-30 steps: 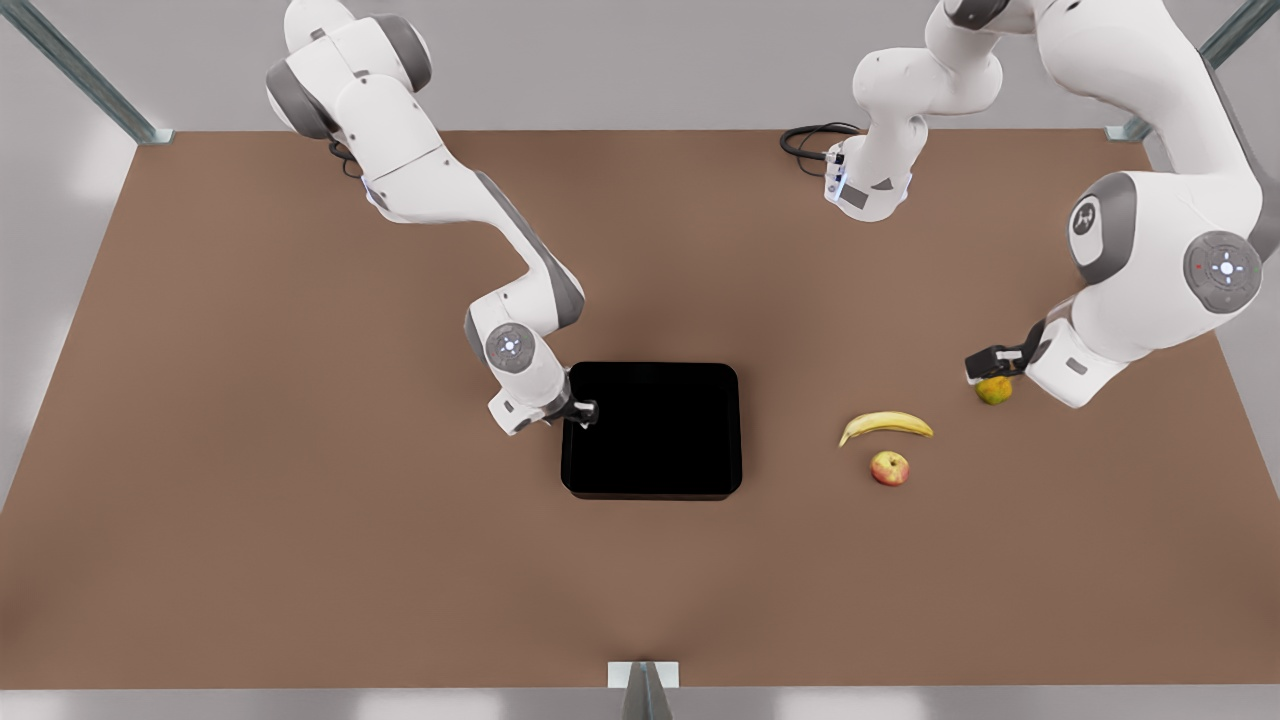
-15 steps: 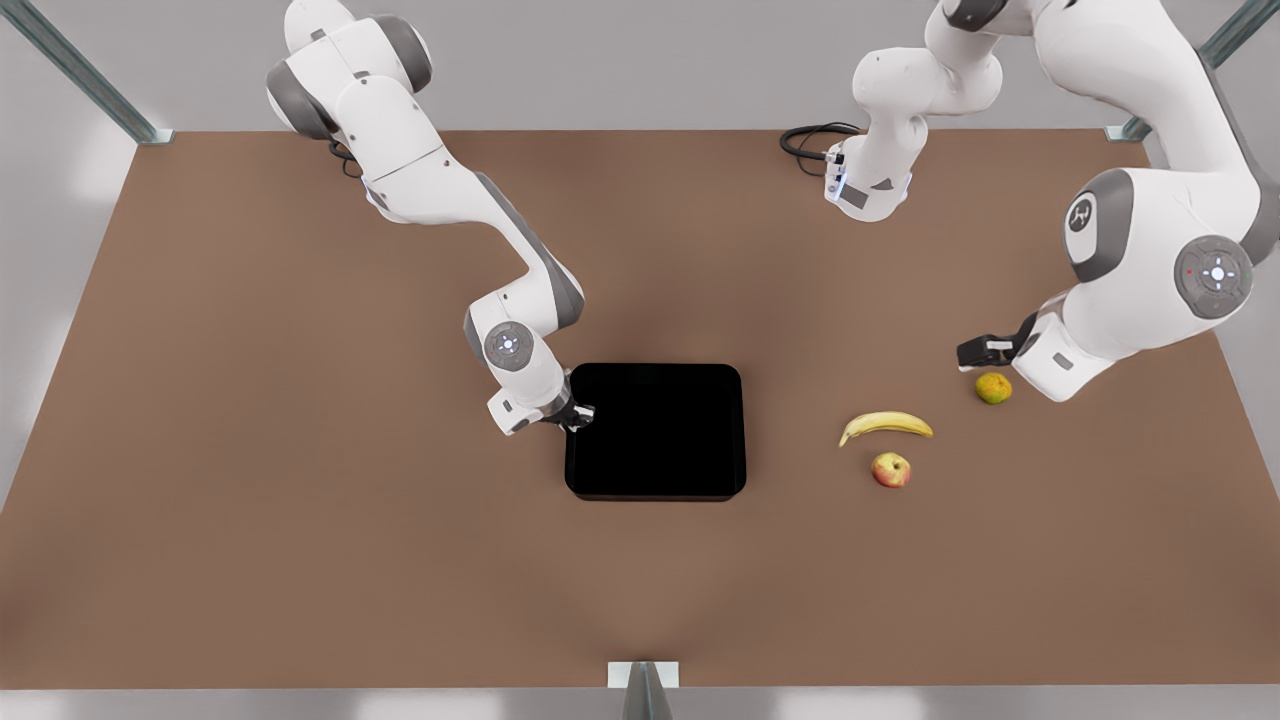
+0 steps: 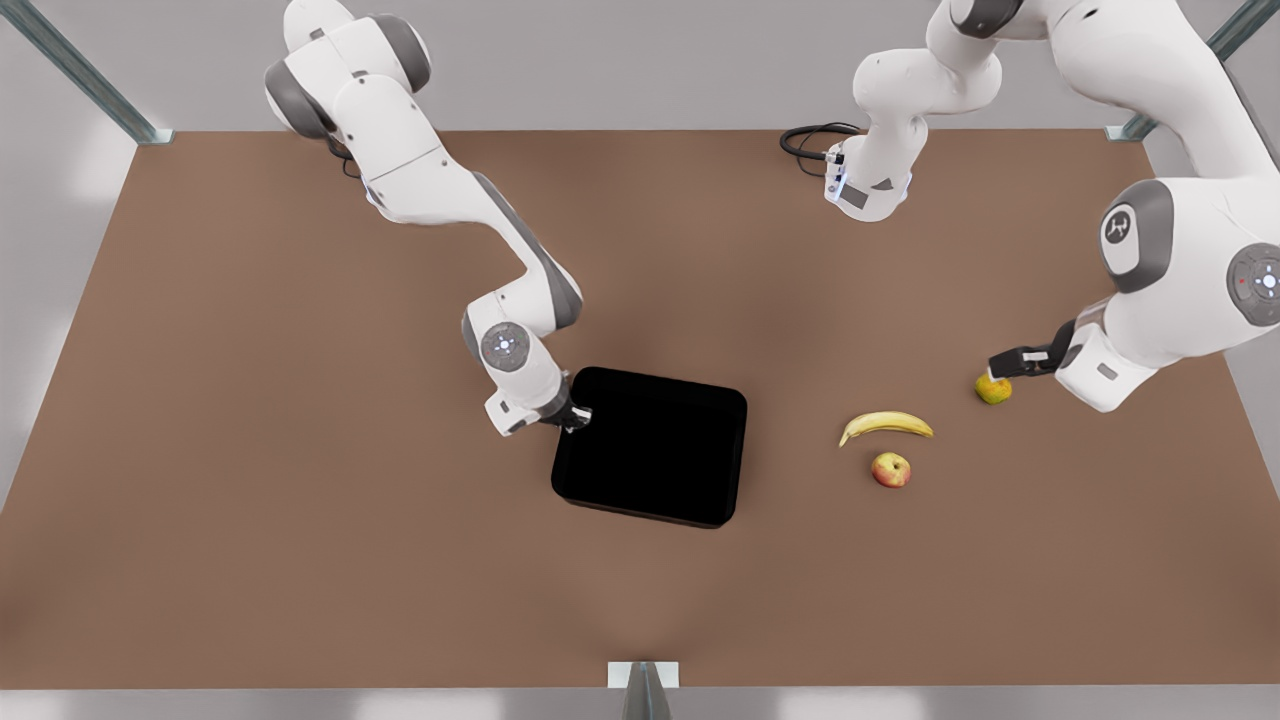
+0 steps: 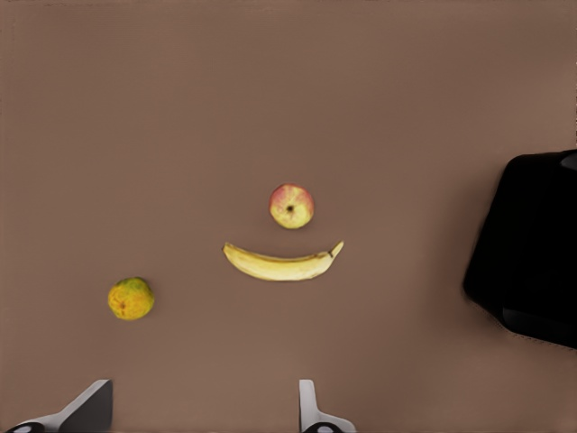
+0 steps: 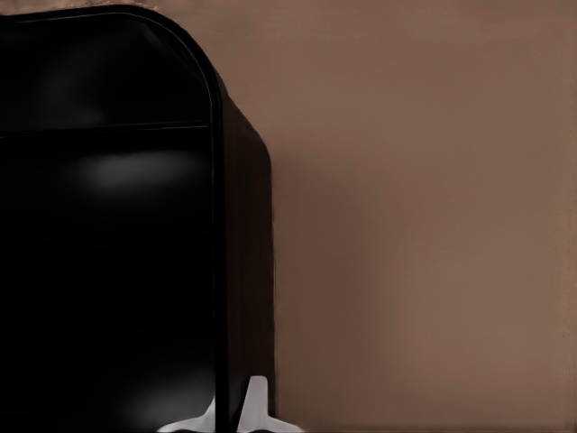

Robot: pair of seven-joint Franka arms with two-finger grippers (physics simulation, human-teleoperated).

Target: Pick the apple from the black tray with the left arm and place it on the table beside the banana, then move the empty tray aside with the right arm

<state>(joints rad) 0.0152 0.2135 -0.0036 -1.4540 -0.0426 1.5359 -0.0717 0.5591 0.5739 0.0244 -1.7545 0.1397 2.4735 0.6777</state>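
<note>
At the centre of the front view, the tray (image 3: 655, 450) lies empty on the table (image 3: 250, 420), skewed so its edges no longer run square with the frame. The right gripper (image 3: 577, 417) is at the tray's left edge; in the right wrist view 2 pale fingertips (image 5: 257, 408) straddle the tray rim (image 5: 219, 271), closed on it, 1 inside and 1 outside.

Toward the centre-right of the front view the apple (image 3: 890, 469) sits on the table just below the banana (image 3: 886, 425), near it but not touching. The first half of the task therefore looks finished, and the step in hand seems to be shifting the tray aside.

Near the right edge, the left gripper (image 3: 1008, 360) hangs just above a small orange-green fruit (image 3: 992, 389). Its wrist view shows its 2 fingers (image 4: 311, 410) spread wide with nothing between them, and the apple (image 4: 291, 206), banana (image 4: 282, 263) and fruit (image 4: 131, 299) lying well apart from the tray (image 4: 532, 248). This arm appears to be waiting.

Next, the right arm likely needs to drag the tray toward the picture's left, away from the fruit, keeping the rim pinched so the tray does not pivot further, then let go.
</note>
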